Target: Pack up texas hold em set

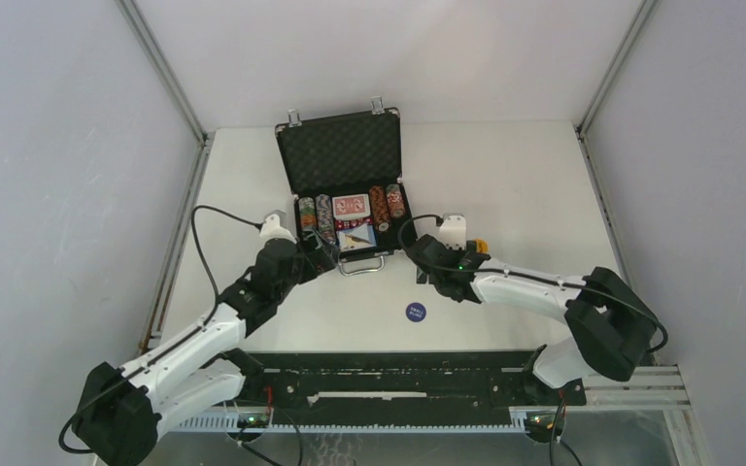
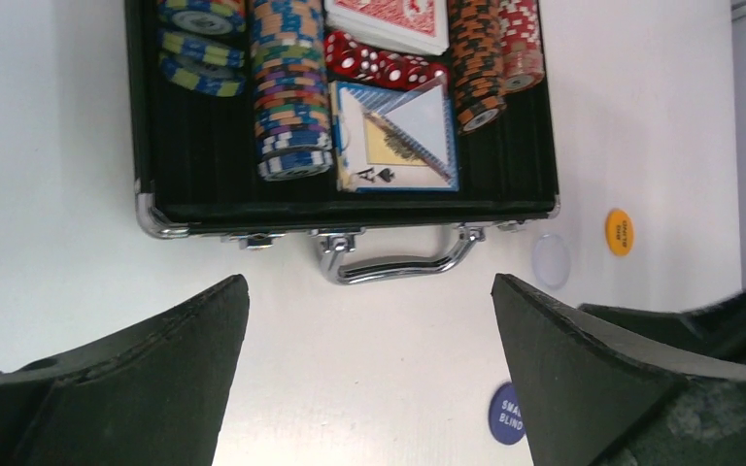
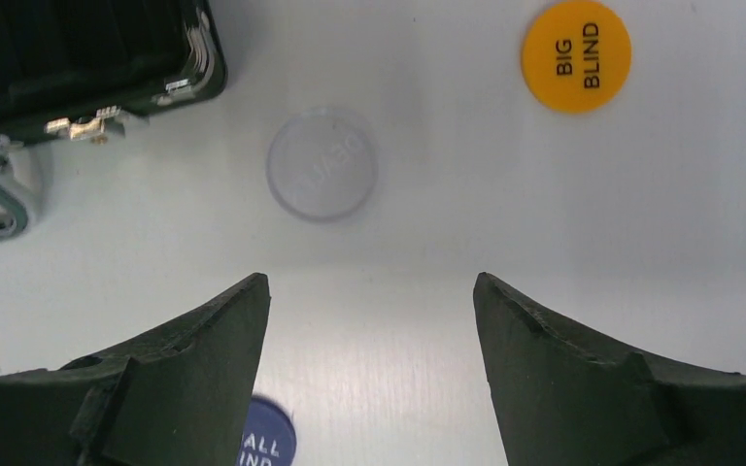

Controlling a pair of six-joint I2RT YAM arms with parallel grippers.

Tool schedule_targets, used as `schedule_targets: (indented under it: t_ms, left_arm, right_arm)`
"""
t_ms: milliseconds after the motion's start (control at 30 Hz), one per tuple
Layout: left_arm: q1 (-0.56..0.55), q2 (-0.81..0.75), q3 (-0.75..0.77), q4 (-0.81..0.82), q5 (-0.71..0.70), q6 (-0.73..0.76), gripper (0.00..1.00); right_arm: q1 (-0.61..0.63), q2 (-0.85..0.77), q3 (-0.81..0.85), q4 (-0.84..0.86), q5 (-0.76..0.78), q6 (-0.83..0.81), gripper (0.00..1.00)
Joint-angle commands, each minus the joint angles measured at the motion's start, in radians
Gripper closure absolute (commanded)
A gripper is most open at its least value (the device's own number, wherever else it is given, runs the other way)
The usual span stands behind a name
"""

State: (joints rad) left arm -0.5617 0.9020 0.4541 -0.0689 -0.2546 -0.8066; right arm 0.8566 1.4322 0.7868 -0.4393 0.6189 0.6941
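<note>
The black briefcase (image 1: 340, 155) lies open at the back middle, lid up. Its tray holds rows of striped chips (image 2: 291, 97), a red deck (image 2: 389, 19), a blue deck (image 2: 398, 136) and red dice (image 2: 379, 63). My left gripper (image 2: 369, 282) stands open just left of the silver handle (image 2: 393, 267), holding nothing. To the case's right, my right gripper (image 3: 371, 280) is open and empty over the table. A clear round disc (image 3: 322, 162) lies just ahead of it. The orange "big blind" disc (image 3: 576, 55) lies further right, and the blue "small blind" disc (image 1: 416, 312) nearer the arms.
Grey walls with metal frame rails (image 1: 175, 87) close in the white table on the left, right and back. A black rail (image 1: 398, 374) runs along the near edge by the arm bases. The right arm (image 2: 719, 311) shows at the right edge of the left wrist view.
</note>
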Motion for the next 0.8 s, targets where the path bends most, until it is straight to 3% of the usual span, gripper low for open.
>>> schedule_targets:
  t_ms: [0,267,767]
  left_arm:
    - [-0.035,0.048,0.116,0.025,-0.057,-0.022,0.00]
    - [-0.037,0.147,0.067,0.162,-0.050,0.009,0.00]
    - [-0.040,0.188,0.051,0.179,-0.015,0.020,0.00]
  right_arm:
    - [-0.042,0.088,0.071,0.083,-0.012,-0.034,0.15]
    - [-0.067,0.176,0.136,0.112,-0.046,-0.072,0.15]
    - [-0.146,0.349,0.204,0.159,-0.102,-0.109,0.15]
